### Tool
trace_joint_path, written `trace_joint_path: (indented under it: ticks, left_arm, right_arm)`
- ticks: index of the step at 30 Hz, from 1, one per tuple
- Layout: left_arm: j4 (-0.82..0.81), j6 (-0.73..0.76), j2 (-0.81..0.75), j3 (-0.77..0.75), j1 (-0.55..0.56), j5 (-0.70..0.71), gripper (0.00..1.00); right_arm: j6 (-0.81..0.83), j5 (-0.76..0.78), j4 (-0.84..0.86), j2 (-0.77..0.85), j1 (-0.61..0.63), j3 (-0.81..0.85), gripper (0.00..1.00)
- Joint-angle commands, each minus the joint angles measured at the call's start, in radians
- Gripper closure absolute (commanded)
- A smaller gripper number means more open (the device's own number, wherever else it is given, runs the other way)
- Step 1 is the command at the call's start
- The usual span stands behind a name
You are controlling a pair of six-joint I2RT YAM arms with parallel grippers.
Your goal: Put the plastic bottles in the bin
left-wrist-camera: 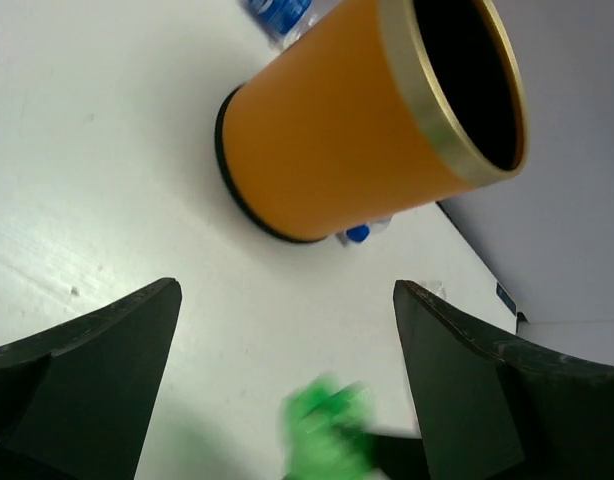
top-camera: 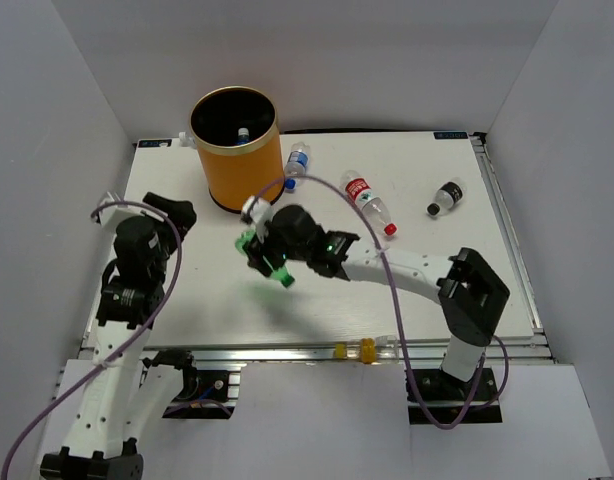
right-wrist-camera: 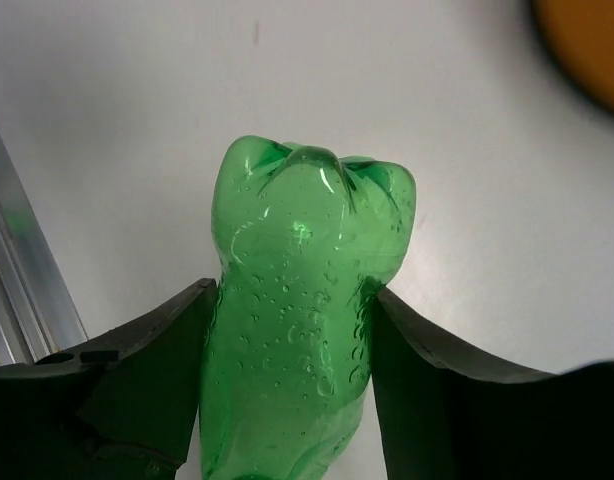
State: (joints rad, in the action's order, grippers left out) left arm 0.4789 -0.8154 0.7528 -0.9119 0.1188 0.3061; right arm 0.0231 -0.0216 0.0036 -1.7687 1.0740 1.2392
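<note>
Near the middle of the table, in front of the bin, the right tool is clamped on the green bottle. The left tool has its fingers apart and holds nothing. A blue-label bottle lies just beside the bin.

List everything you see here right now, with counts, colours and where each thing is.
bin: one, orange-yellow, black inside, far left
blue-label bottle: one, clear, lying beside the bin
bottle in the bin: one, only a blue-and-white bit shows
red-label bottle: one, clear, lying mid-right
dark-capped bottle: one, clear, far right
green bottle: one, held, centre
yellow-capped bottle: one, clear, near rail
left gripper: one, black, open, empty
right gripper: one, black, shut on green bottle
</note>
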Motion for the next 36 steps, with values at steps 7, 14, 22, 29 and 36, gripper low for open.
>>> trace_joint_path:
  ticks: [7, 14, 22, 29, 36]
  left_arm:
    - [0.084, -0.157, -0.096, 0.232, -0.001, -0.159, 0.02]
    - [0.093, -0.151, -0.037, 0.289, 0.001, -0.211, 0.02]
    - [0.006, -0.133, -0.023, 0.343, 0.001, -0.263, 0.02]
    - [-0.006, -0.116, -0.021, 0.352, 0.001, -0.271, 0.02]
    - [0.019, -0.073, 0.017, 0.300, -0.001, -0.277, 0.02]
  right_arm:
    - [-0.098, -0.107, 0.223, -0.154, -0.288, 0.727, 0.78]
    - [-0.077, 0.052, 0.641, -0.461, -0.321, 0.968, 0.80]
    - [-0.071, 0.126, 0.981, -0.739, -0.322, 1.228, 0.70]
    - [-0.058, 0.106, 0.874, -0.727, -0.327, 1.195, 0.11]
    - [-0.070, -0.053, 0.337, -0.343, -0.327, 0.878, 0.10]
